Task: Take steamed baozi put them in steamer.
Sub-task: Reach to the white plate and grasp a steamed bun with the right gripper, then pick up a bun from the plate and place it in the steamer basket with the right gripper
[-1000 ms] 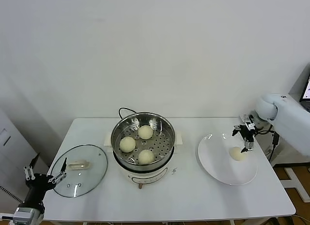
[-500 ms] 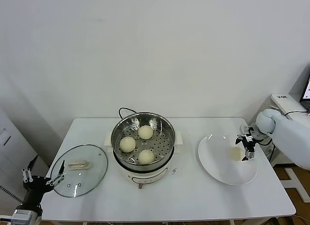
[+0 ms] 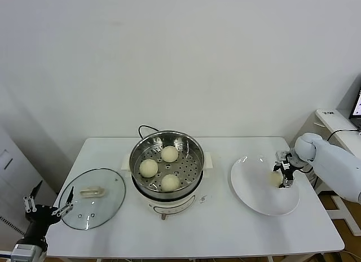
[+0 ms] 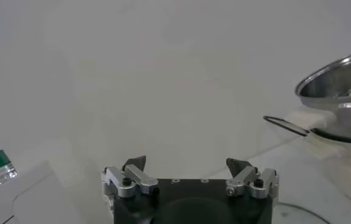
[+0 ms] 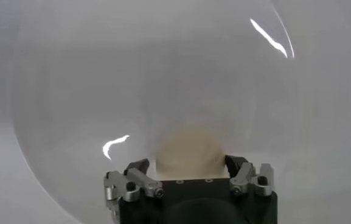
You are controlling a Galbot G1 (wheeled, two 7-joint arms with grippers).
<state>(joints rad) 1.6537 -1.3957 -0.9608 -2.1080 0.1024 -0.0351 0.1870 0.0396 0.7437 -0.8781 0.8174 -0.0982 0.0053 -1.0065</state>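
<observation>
Three cream-white baozi [image 3: 148, 167] lie on the perforated tray of the shiny steel steamer [image 3: 134, 154] at the table's middle. A fourth baozi [image 3: 274, 178] lies on the white plate [image 3: 256, 197] at the right. My right gripper [image 3: 285, 174] is down at this bun, open. In the right wrist view the baozi [image 5: 188, 149] sits between the spread fingers of the right gripper [image 5: 188, 163], still resting on the plate [image 5: 72, 91]. My left gripper [image 3: 48, 208] is parked open and empty off the table's front left corner; it also shows in the left wrist view [image 4: 187, 163].
A round glass lid [image 3: 107, 202] with a white handle lies flat on the table left of the steamer. The steamer's black cord [image 3: 144, 128] runs behind it. White furniture stands beyond the table's right edge.
My right gripper has come down and slightly back over the plate, so its open fingers now straddle the baozi. The left arm has sunk a little.
</observation>
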